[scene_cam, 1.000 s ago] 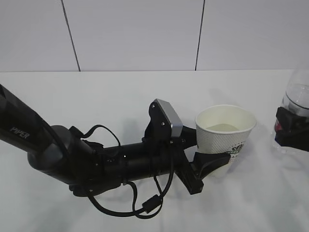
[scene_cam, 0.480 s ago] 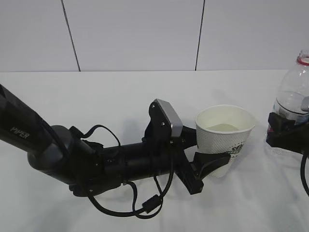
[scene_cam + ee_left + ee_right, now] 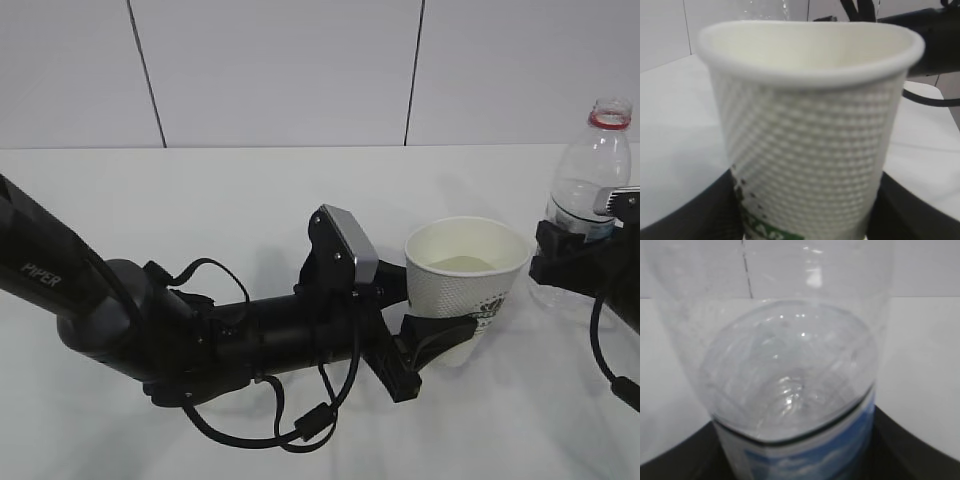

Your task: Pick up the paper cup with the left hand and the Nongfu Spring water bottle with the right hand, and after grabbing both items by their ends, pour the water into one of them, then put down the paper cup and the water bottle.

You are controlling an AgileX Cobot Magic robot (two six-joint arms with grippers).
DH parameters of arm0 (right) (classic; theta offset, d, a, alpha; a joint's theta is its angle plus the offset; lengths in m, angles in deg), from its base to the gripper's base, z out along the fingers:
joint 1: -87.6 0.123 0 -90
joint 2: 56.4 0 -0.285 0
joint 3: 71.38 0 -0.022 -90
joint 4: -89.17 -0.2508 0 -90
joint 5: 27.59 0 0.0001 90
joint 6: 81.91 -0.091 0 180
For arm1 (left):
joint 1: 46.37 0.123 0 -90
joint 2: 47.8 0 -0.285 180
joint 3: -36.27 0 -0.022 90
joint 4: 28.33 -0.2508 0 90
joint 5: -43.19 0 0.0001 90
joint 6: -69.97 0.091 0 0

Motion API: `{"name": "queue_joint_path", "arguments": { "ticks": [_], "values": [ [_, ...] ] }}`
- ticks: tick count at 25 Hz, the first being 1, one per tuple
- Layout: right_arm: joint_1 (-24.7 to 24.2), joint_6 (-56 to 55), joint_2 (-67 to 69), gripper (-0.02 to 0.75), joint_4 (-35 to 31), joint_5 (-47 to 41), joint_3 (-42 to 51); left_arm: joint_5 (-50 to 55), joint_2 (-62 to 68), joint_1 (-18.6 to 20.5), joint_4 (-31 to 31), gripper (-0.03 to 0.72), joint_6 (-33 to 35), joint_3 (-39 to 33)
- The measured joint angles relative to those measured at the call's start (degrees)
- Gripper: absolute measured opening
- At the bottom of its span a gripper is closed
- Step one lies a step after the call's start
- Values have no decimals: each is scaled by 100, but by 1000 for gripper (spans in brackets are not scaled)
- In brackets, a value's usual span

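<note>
Black two-finger gripper of the left hand [image 3: 432,345], at the end of a black arm with white "PIPER" lettering on its upper link, loose black cables and a grey camera block, is clamped around the lower part of the small white tapered paper cup [image 3: 465,285]. The cup stands upright in the grip, mouth up, showing a cream inside; whether its base touches the white bench [image 3: 200,200] cannot be told. In the left wrist view the cup [image 3: 807,135] fills the frame: its wall is embossed with a dotted texture, and a green band near the bottom carries white letters that are cut off and cannot be read. A green round logo on the cup's side shows in the exterior view, too small to read.

Near the bench's right edge, the right hand's black gripper [image 3: 575,262] grips the clear plastic Nongfu Spring water bottle [image 3: 590,175] at its lower part. The bottle stands upright with a red ring at its neck. The right wrist view shows the bottle [image 3: 790,380] from close by, its clear wall above a label with blue sky and white clouds; no brand text is legible.
</note>
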Motion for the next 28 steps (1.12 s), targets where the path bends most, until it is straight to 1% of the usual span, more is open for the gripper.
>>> {"name": "queue_joint_path", "arguments": {
  "ticks": [18,28],
  "values": [
    [0,-56,910,449,0,0,-1132,0,0,0,127,468,0,0],
    [0,-56,1050,453,0,0,-1320,0,0,0,156,468,0,0]
  ]
}}
